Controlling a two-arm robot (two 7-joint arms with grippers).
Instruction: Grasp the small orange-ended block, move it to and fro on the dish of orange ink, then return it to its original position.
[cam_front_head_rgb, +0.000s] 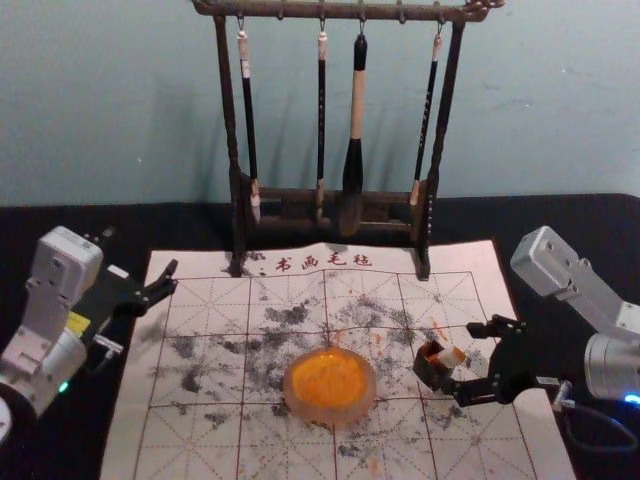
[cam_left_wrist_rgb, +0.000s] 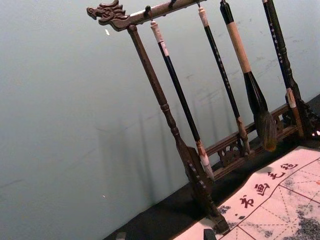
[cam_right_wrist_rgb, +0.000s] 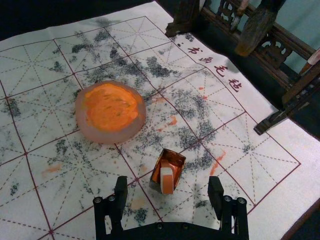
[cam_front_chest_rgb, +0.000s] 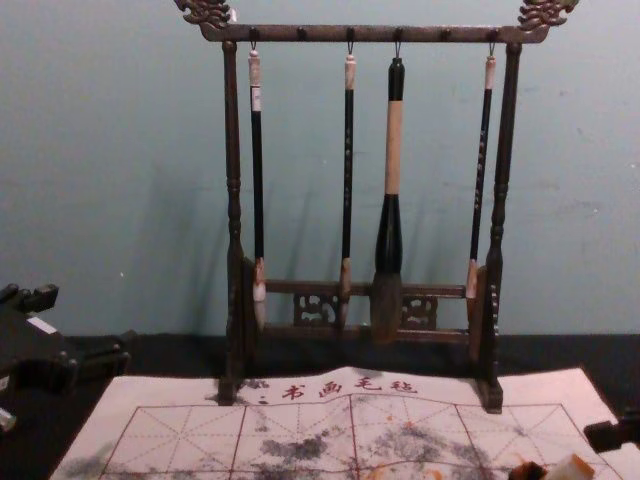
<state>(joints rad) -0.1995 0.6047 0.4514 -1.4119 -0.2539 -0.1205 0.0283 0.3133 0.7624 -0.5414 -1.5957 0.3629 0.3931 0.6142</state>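
R gripper (cam_front_head_rgb: 463, 359), jaws apart, nr oblong blk (cam_right_wrist_rgb: 167, 180); L gripper (cam_front_head_rgb: 143, 252) by blotchy mat (cam_front_head_rgb: 130, 430).

My right gripper (cam_front_head_rgb: 460, 358) works in dim, even light. Beyond it, faint soft-edged shadows (cam_front_chest_rgb: 175, 230) lie on the wall (cam_front_chest_rgb: 90, 150); behind it, a small blue light (cam_front_head_rgb: 632, 399) glares on my arm.
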